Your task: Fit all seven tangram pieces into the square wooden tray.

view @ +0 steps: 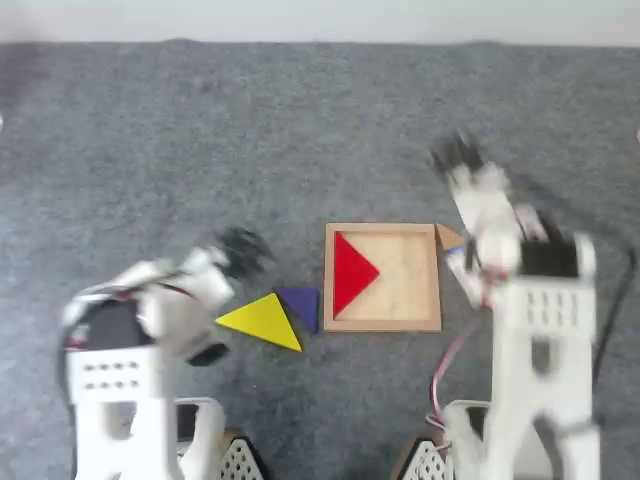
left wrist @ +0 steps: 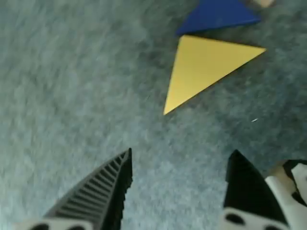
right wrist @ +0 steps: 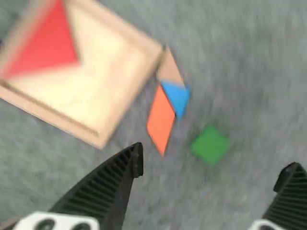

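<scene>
Wide-open, empty left fingers [left wrist: 108, 191] are hovering at lower frame; right fingers [right wrist: 112, 187] likewise; we are advising straddling the upper-right yellow triangle [left wrist: 206, 72] squarely.

Setting, high view. A grey, felt-like tabletop [view: 200, 130] spanned the frame from left edge to right, its nap mottled but even in tone. Along the top of the frame ran a pale, whitish strip [view: 320, 20], meeting the grey in a slightly wavy line. Light was soft and diffuse. Wrist views showed the same nap close up.
</scene>
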